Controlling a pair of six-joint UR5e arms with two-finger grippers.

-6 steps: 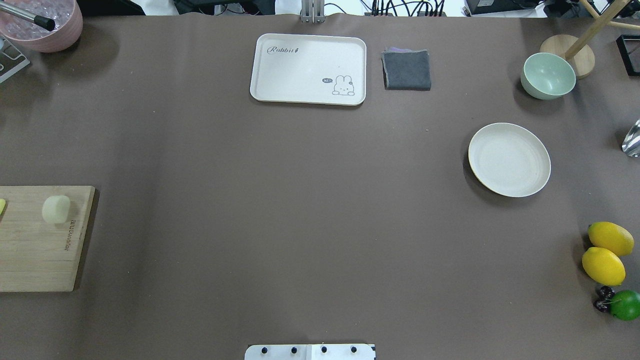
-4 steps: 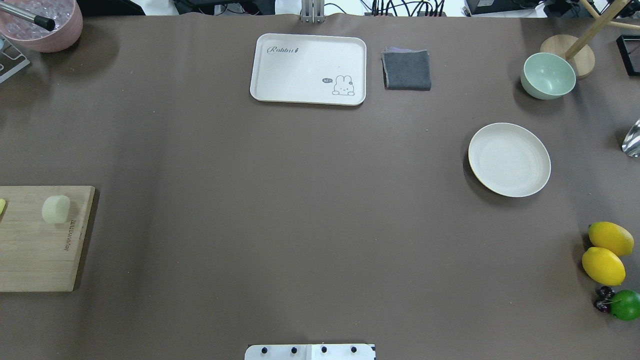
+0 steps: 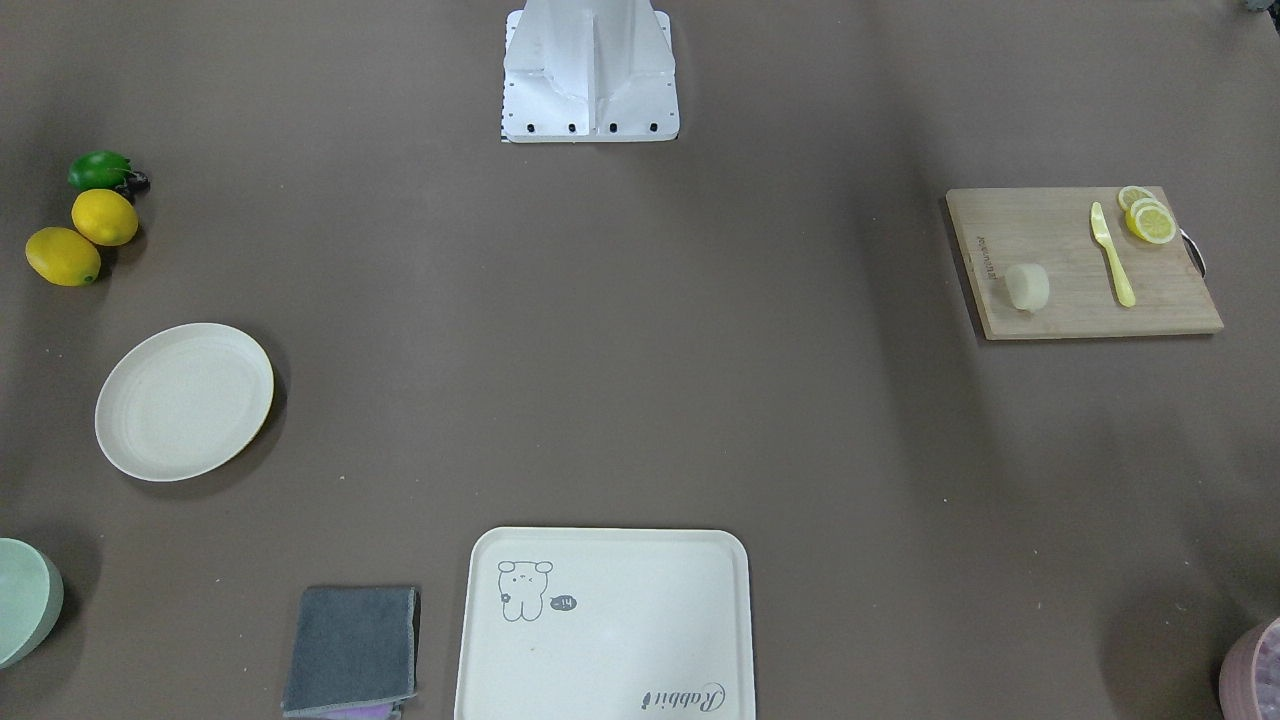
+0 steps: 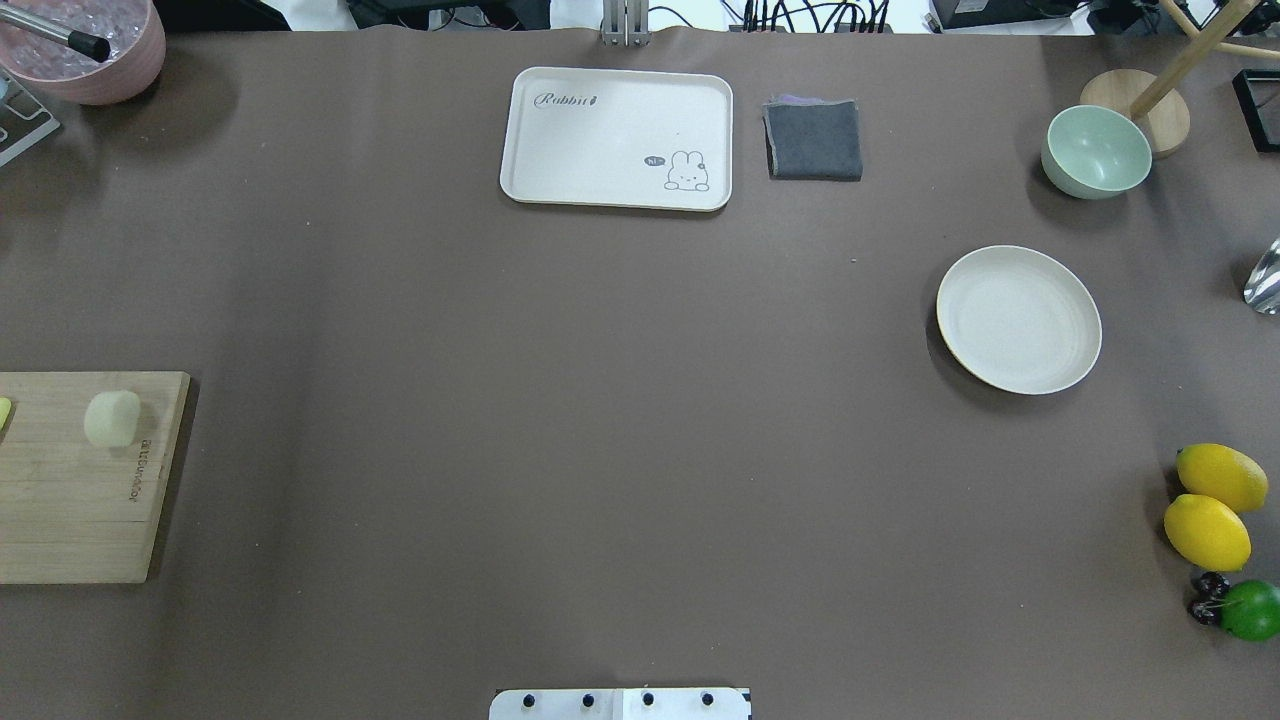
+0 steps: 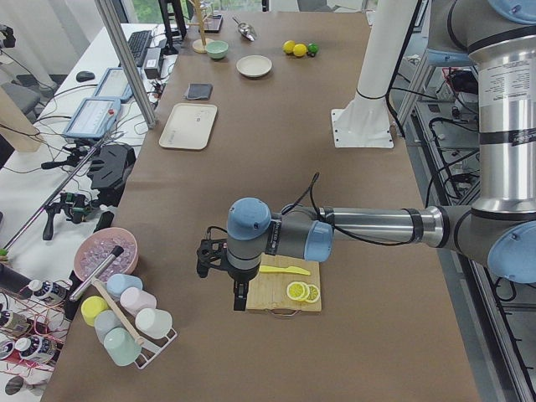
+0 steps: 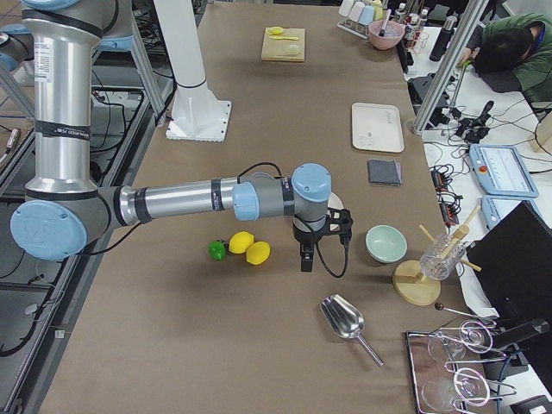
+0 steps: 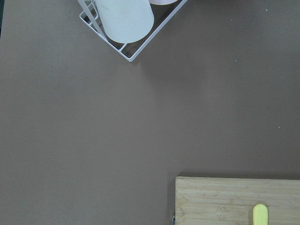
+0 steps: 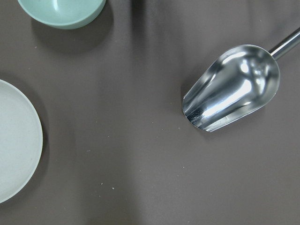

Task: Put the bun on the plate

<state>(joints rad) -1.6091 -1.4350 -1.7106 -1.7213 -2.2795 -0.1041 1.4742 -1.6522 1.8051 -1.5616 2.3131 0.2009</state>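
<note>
The bun [image 4: 111, 418] sits on the cutting board [image 4: 90, 500], well apart from the plate [image 4: 1018, 319], so we should centre the left claw [image 5: 238, 300] over it and pinch softly, though we cannot tell if it or the right claw [image 6: 304, 260] is parted.

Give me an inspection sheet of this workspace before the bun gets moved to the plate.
Surface: brown table cover, flat, no spills seen.
Job's things: bun on the cutting board at the robot's left; plate empty at its right.
Clutter: tray, grey cloth, green bowl, two lemons, lime, metal scoop, lemon slices, yellow knife.
Grippers: left gripper hangs by the board's edge, right gripper near the plate; open or shut, cannot tell.
Cables: black cable loops at the left wrist.
Surroundings: person at a side desk.
</note>
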